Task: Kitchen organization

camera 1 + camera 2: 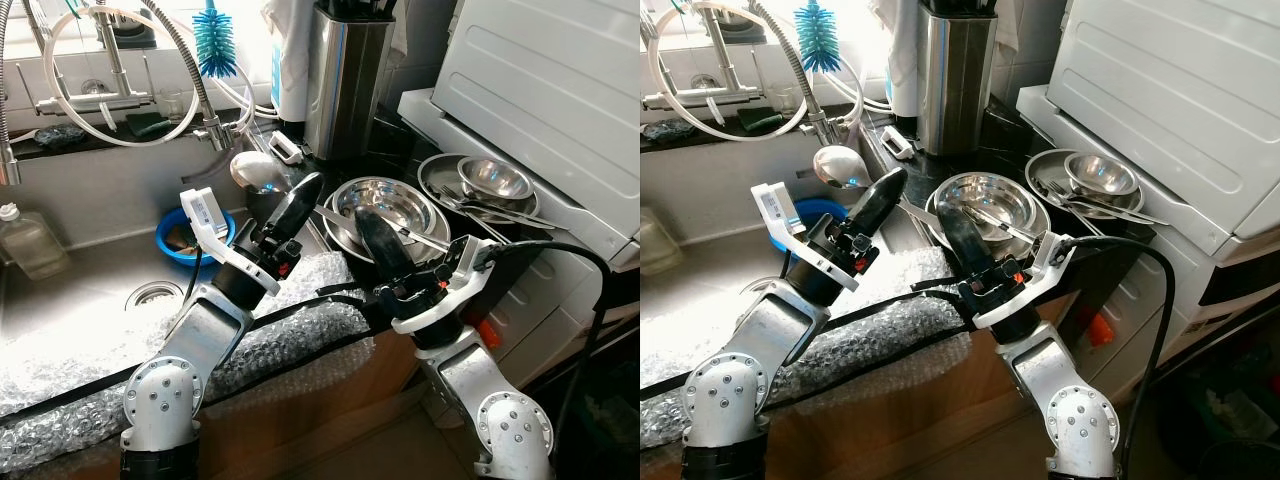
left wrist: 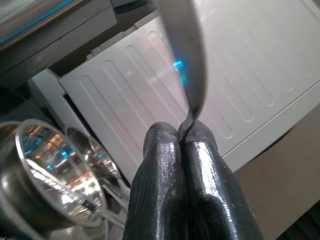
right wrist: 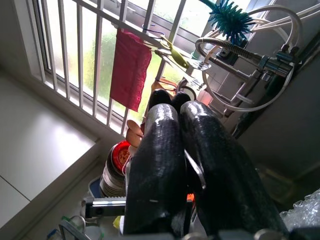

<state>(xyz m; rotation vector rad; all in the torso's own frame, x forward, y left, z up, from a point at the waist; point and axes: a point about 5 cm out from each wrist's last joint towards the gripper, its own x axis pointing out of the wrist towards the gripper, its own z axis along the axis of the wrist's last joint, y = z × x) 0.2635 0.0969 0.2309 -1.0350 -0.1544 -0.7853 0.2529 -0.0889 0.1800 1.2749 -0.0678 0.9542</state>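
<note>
Here the sink [image 1: 90, 290] lies farthest left, with one blue bowl [image 1: 172, 243] at its back corner. Just to the right, the left gripper [image 1: 305, 188] is clenched on the thin handle of one steel ladle [image 1: 255, 170]. The ladle's long axis runs on from the fingertips, up and back toward the tap, with the scoop beyond the tips and above the sink's edge. The left wrist view shows the handle pinched between both fingers [image 2: 160, 165].

Next comes the large steel bowl [image 1: 385, 200] on the counter, probably two nested. It sits just right of the ladle, but the right arm is the nearer one to it. One flat utensil [image 1: 420, 236] lies across that bowl, its long axis running left to right.

The right gripper [image 1: 362, 220] stands over the bowl's near rim with its fingers pressed together. A thin metal strip shows between them in the right wrist view, though I cannot tell whether it is that utensil.

Farthest right sits one steel plate [image 1: 432, 172] carrying one small bowl [image 1: 495, 178] and several forks [image 1: 490, 208], too tangled to count.
</note>
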